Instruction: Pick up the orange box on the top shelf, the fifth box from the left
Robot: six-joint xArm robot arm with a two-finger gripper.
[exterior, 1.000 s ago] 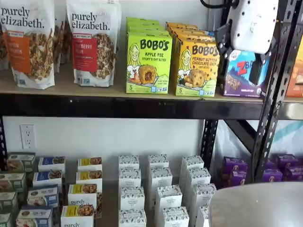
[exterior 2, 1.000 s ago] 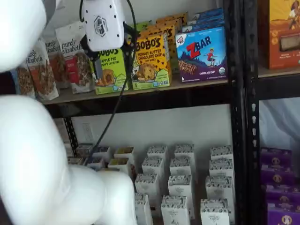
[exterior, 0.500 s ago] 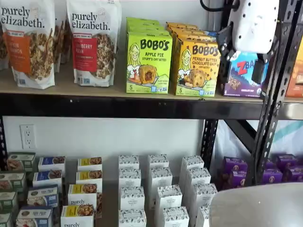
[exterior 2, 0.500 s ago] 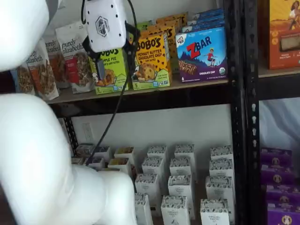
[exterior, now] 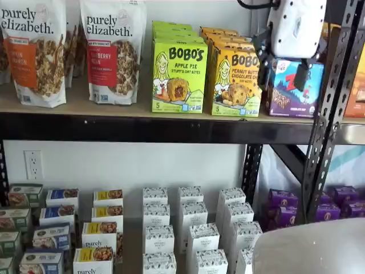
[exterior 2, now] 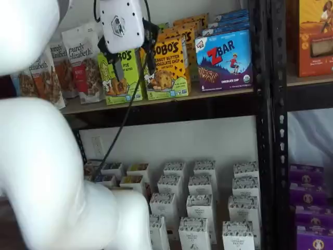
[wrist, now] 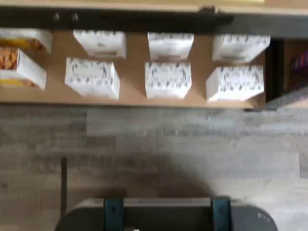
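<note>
The orange box [exterior: 236,80] stands upright on the top shelf [exterior: 142,128], to the right of a lime-green Bobo's box [exterior: 179,74] and with more orange boxes lined up behind it. It also shows in a shelf view as the orange box [exterior 2: 166,67] on the top shelf [exterior 2: 171,107]. My gripper [exterior: 282,71] hangs in front of the shelf, just right of the orange box and partly across the blue ZBar box [exterior: 293,88]. A plain gap shows between its black fingers, and nothing is in them. The gripper [exterior 2: 133,65] overlaps the green box's right edge and the orange box's left edge.
Purely Elizabeth pouches [exterior: 111,51] fill the shelf's left part. A black perforated upright [exterior: 333,103] stands right of the gripper. White cartons [wrist: 168,79] line the lower shelf above a grey wood floor [wrist: 192,144]. The dark mount with teal brackets [wrist: 166,214] shows in the wrist view.
The gripper has shifted sideways toward the orange box. Its fingers have stayed apart, and the boxes have not moved.
</note>
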